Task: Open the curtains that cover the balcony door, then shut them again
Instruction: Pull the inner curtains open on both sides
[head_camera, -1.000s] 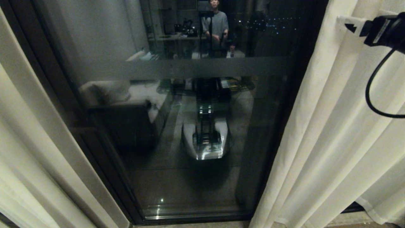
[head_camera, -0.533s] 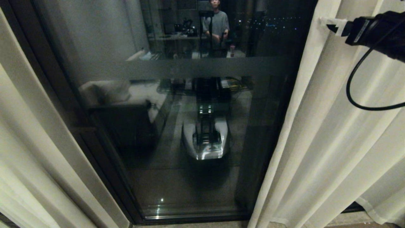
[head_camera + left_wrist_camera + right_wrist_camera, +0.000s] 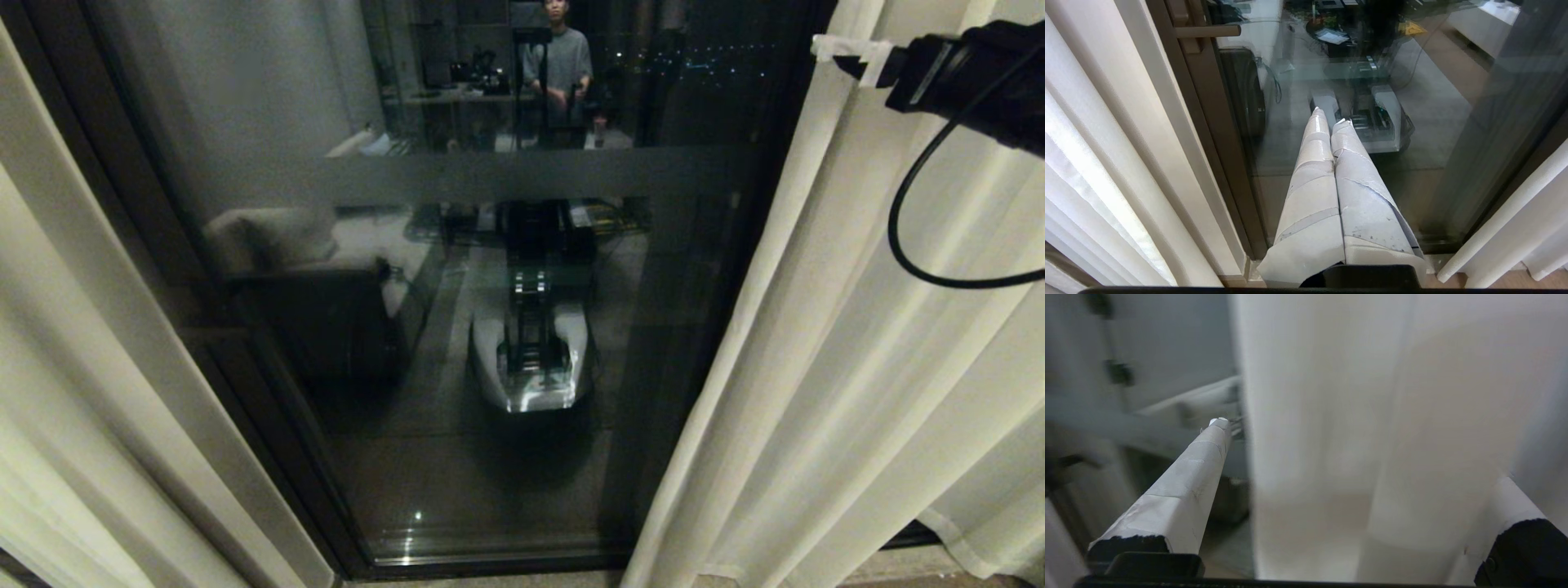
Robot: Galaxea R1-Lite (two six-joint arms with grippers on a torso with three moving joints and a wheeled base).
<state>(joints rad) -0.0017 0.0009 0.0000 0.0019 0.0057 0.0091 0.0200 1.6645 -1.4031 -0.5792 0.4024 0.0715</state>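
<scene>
Glass of the balcony door (image 3: 457,343) fills the middle of the head view, framed in dark brown-black, with a frosted band running across its upper part. Both curtains are drawn aside: the left curtain (image 3: 73,392) is gathered down the left edge of the frame, and the right curtain (image 3: 857,367) hangs in long pleats over the right third, its inner hem falling from the upper right toward the bottom centre-right.

The right gripper (image 3: 849,57) is seen at the upper right of the head view, level with the top of the right curtain's inner edge, a black cable (image 3: 906,245) looping below it. In the right wrist view its taped fingers (image 3: 1188,490) are spread wide, and the edge fold of the curtain (image 3: 1372,437) lies between them; nothing is pinched. Whether the far finger touches the cloth cannot be told, since that view is blurred.

The left gripper (image 3: 1331,122) is shown in its wrist view, low before the glass with its two taped fingers pressed together and nothing between them, the left curtain (image 3: 1106,143) alongside and the door handle (image 3: 1208,30) at the upper left of that frame.

Reflected in the glass are the robot's base (image 3: 531,359) at centre and a standing person (image 3: 559,65) at top centre.
</scene>
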